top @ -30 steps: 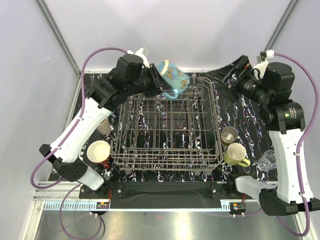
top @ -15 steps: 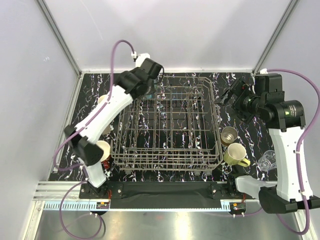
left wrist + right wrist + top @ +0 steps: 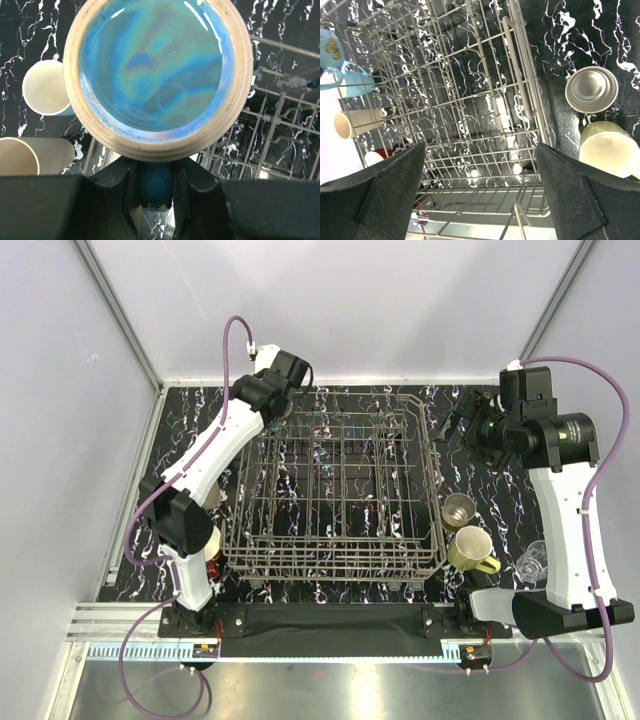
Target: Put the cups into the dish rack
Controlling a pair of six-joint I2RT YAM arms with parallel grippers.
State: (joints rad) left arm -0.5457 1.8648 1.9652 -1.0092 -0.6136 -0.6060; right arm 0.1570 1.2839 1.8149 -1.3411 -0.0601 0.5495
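Changed: my left gripper has swung from over the far rim of the dish rack to its far-left corner.
Left grip: pinched on the handle of the light blue mug.
Mug: at that corner, not yet loaded, I judge.
Right gripper: spread, empty, above the dish rack.
Writing: none readable; only a butterfly print on the mug.

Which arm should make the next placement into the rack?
Left. The left gripper is shut on the light blue mug, at the dish rack's far-left edge. The right gripper is open and empty, above the rack.
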